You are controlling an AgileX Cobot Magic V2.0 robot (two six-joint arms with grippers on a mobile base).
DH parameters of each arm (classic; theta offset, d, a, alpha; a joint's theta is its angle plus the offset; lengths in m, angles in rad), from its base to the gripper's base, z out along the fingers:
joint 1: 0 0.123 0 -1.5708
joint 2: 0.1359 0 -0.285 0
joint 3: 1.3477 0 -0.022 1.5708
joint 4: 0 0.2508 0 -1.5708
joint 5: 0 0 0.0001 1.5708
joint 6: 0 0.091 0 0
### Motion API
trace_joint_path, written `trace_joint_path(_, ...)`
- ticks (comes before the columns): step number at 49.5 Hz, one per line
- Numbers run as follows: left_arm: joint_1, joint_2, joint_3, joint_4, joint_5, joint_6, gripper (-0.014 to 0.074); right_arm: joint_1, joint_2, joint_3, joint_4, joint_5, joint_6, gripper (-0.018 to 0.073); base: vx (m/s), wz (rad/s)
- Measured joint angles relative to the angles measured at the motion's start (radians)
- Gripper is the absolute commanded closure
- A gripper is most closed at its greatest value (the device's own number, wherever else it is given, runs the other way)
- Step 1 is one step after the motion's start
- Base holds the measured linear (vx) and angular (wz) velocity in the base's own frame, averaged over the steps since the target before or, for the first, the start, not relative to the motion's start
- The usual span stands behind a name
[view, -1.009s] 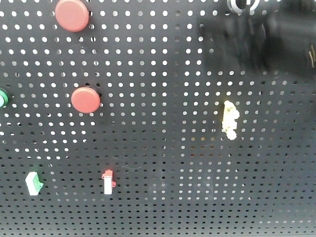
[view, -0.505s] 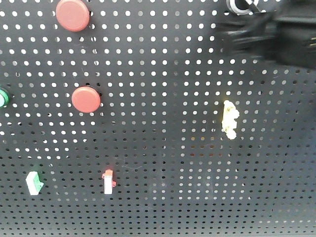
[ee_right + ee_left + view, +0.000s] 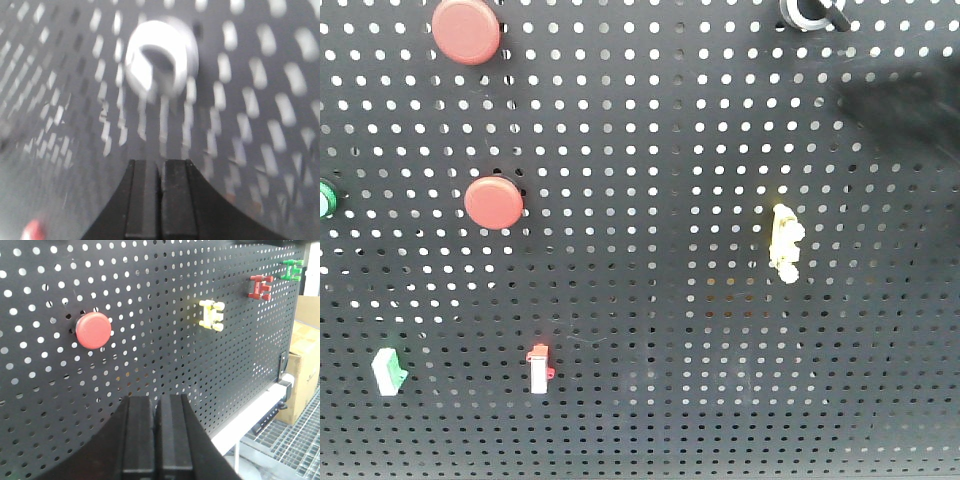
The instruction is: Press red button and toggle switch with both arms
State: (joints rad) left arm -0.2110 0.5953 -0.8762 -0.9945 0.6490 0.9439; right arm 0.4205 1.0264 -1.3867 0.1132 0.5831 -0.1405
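1. A black pegboard (image 3: 650, 300) fills the front view, with buttons and switches mounted on it.
2. The red button (image 3: 466, 30) is at the top left, with nothing touching it. A smaller red button (image 3: 494, 203) sits below it.
3. The toggle switch (image 3: 812, 12) is at the top right edge, partly cut off. Its short black lever points right and slightly down.
4. Just below and right of it lies a dark smear (image 3: 905, 100). I cannot tell whether it is my arm or its shadow.
5. My left claw (image 3: 155, 405) is closed on nothing, its fingers pressed together. A red button face lies farther off, up and to its left, and apart from it. I judge it to be the large one but cannot be sure.
6. My right claw (image 3: 161, 167) is also closed and empty. It points at the white ring of the toggle switch, which is blurred and lies apart from the fingers.
7. Progress: neither claw touches its target. The lever has been flipped, but nothing shows whether the button has been pressed. I judge that only the button contact may be left to do.
8. Containers: the board holds none. A cardboard box (image 3: 305, 365) stands past the board's right edge, and its contents are hidden.
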Motion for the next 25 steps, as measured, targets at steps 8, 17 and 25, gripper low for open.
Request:
trace_joint_path(8,0.000,-0.002,0.040,0.116,0.012,-0.082,0.0595,-0.001,-0.202,0.273,-0.024,-0.091,0.021,0.0562,0.00,0.00)
trace_joint_path(17,0.000,-0.052,0.219,0.180,0.013,-0.090,0.0595,-0.001,-0.478,0.576,-0.073,-0.138,0.060,0.0562,0.00,0.00)
trace_joint_path(25,0.000,-0.216,0.439,0.183,-0.011,-0.088,0.0595,-0.001,-0.727,0.802,-0.101,-0.139,0.066,0.0562,0.00,0.00)
